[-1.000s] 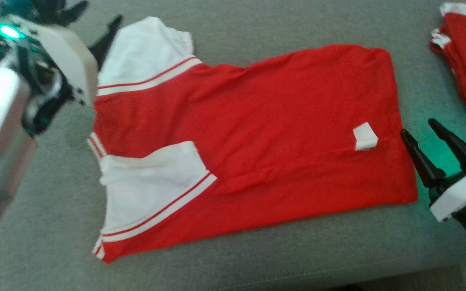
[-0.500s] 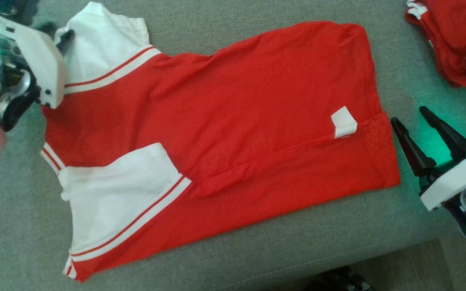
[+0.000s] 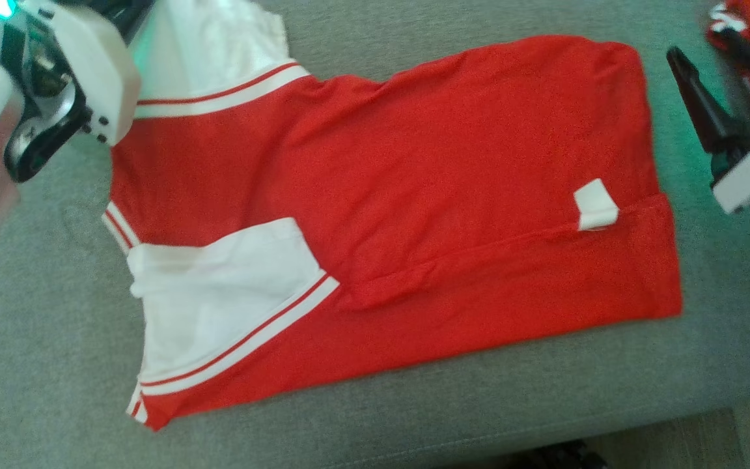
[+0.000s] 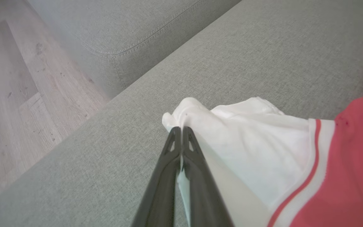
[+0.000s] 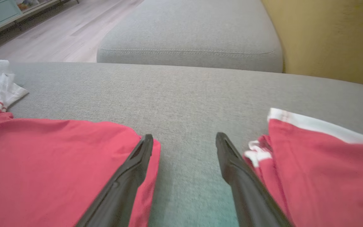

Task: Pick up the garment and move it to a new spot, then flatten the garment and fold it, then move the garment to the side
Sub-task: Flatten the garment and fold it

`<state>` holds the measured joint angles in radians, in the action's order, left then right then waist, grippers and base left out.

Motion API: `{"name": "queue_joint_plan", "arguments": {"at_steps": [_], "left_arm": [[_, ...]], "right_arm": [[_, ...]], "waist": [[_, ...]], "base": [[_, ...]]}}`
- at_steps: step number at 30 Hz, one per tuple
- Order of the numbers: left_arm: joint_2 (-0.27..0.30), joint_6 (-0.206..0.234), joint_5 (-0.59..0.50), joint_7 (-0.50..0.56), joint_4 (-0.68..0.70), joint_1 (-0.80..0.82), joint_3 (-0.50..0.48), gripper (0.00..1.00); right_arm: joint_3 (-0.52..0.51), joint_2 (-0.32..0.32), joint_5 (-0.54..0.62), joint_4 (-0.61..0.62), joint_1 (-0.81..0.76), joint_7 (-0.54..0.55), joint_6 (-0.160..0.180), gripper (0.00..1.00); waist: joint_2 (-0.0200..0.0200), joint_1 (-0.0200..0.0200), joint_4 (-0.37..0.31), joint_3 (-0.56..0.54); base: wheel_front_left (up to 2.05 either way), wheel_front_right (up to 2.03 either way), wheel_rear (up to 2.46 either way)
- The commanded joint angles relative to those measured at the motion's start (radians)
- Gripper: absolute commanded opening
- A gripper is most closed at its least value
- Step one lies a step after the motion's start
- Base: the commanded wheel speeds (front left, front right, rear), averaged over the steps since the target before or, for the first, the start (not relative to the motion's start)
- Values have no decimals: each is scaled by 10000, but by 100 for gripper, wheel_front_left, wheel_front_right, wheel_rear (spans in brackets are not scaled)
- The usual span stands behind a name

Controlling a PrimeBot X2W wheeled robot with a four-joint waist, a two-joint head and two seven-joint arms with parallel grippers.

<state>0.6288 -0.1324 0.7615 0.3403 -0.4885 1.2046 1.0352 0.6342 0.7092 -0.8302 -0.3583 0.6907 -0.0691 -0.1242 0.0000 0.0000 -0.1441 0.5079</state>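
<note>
Head view, 1 red garment [image 3: 414,163], 1 red pile [image 5: 320,164], L claw [image 4: 181,129] pinching white sleeve [image 4: 247,142], R claw [image 5: 184,138] wide, empty

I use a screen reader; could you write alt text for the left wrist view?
The left gripper is shut on the white sleeve of a red garment lying on a grey sofa cushion. A wooden floor shows at the left.

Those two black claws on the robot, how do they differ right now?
The left gripper is shut, pinching the garment's white sleeve; the right gripper stands open, holding nothing. The left sits at the sleeve end, the right by the red hem. Both have long dark fingers.
</note>
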Motion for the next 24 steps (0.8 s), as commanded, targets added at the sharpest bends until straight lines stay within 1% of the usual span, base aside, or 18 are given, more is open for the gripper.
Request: {"name": "queue_joint_plan", "arguments": {"at_steps": [1,4,7,14,15,19,20,21,23,24], "left_arm": [[370,18,44,-157,249,581,-264,0],[250,18,87,-368,299,835,-4,0],[161,18,171,-576,238,975,223,0],[228,18,429,-934,96,1233,707,0],[228,18,429,-934,96,1233,707,0],[221,18,563,-1060,2,1354,941,0],[209,18,598,-1092,-16,1380,1001,0],[192,18,631,-1127,-35,1403,1062,0],[149,18,705,-1192,-68,1444,1188,0],[127,18,744,-1230,-85,1468,1249,0]], "right_arm": [[292,407,-113,2,115,260,-65,100],[989,638,-269,-301,705,824,-65,100],[1559,849,-356,-633,1094,1032,-65,100],[2776,1168,-351,-1024,1725,901,-65,100],[2776,1168,-351,-1024,1725,901,-65,100],[3501,1267,-181,-1155,2168,783,-65,100],[3669,1266,-177,-1194,2277,778,-65,99],[3841,1270,-160,-1225,2391,767,-65,93],[4186,1287,-131,-1279,2608,756,-65,93],[4358,1292,-140,-1297,2709,752,-65,88]], "waist": [[0,0,247,157],[0,0,482,237],[0,0,628,254],[0,0,762,277],[0,0,762,277],[0,0,818,297],[0,0,831,299],[0,0,846,296],[0,0,881,284],[0,0,900,278]], "base": [[0,0,0],[0,0,0],[0,0,0],[0,0,0],[0,0,0],[0,0,0],[0,0,0],[0,0,0],[0,0,0],[0,0,0]]}}
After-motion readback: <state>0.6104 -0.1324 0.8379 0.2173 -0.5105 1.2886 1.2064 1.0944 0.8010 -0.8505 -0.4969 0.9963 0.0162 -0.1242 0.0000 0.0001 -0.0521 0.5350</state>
